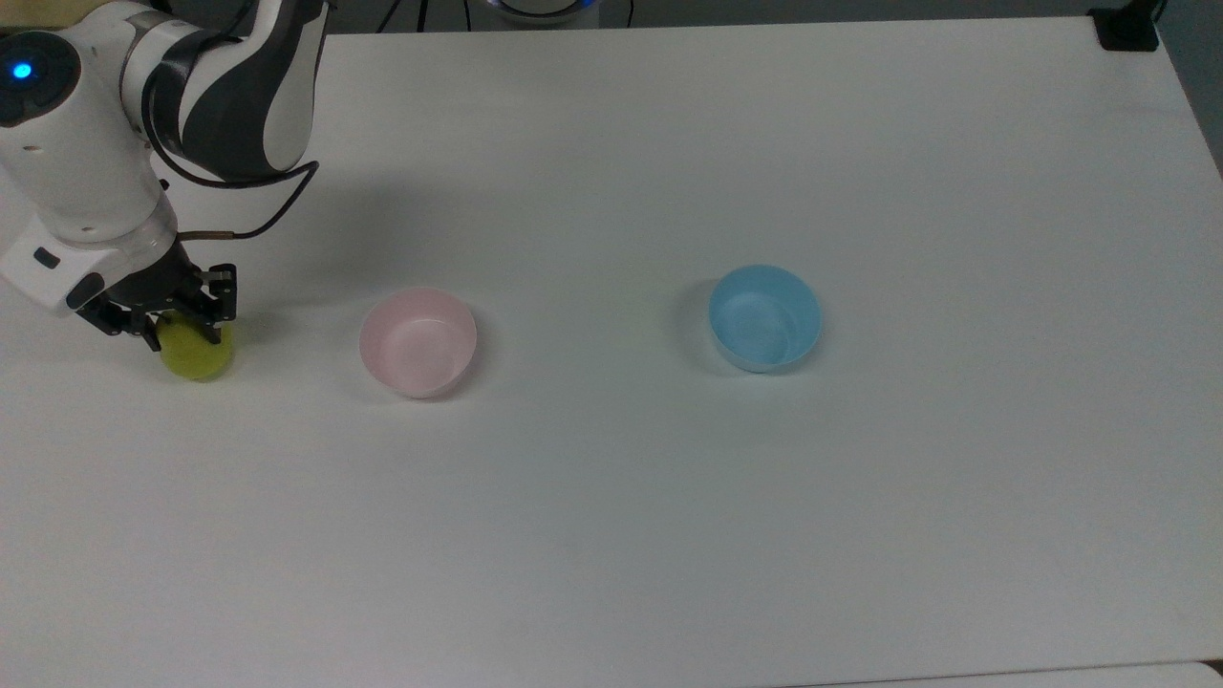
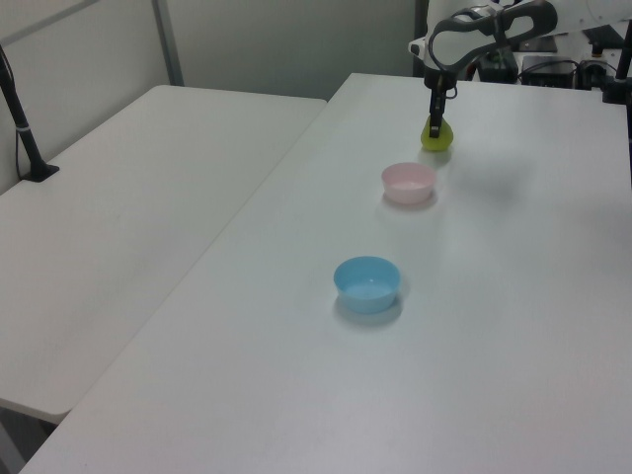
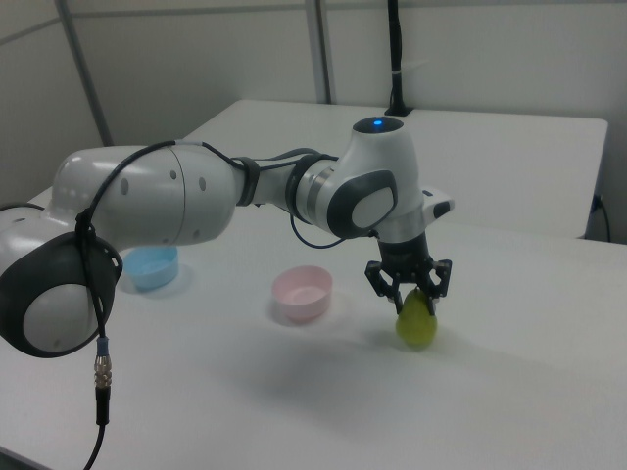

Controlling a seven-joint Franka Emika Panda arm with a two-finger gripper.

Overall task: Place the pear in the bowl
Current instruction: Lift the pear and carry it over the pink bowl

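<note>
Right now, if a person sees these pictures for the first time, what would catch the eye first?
Probably the big white and grey Franka arm, reaching down with its gripper around the top of the yellow-green pear on the white table. Next come two small bowls in a row: the pink bowl nearest the pear, and the light blue bowl farther toward the top view's right.

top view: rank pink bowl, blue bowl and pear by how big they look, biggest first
1. Pink bowl and blue bowl: they look about alike, too close to rank.
2. Pear: clearly smallest, though its top is partly hidden under the gripper.
</note>
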